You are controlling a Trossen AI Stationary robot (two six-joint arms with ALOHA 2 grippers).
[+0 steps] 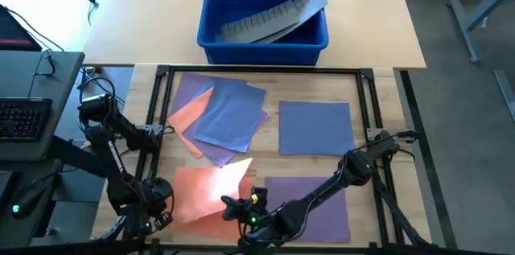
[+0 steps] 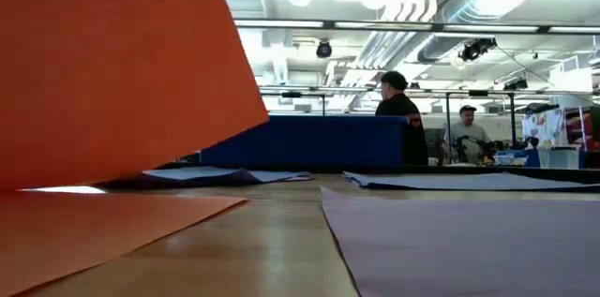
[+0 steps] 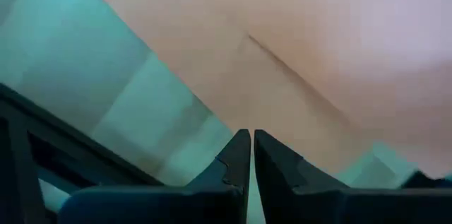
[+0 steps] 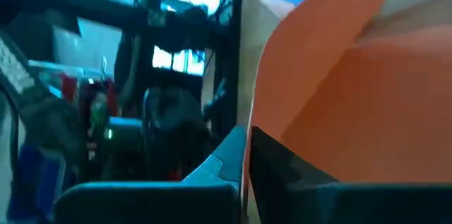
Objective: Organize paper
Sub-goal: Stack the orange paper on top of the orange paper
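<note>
While right fingers pinch orange paper | raised sheet blocks low view

Scattered orange, purple, blue paper

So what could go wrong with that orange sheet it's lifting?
The right gripper pinches only one edge of the orange sheet, which already folds over itself, so it might crease or slip free. Swinging it across could also brush the loose pile of sheets nearby and scatter them. The left gripper waits, shut, beside it.
</note>
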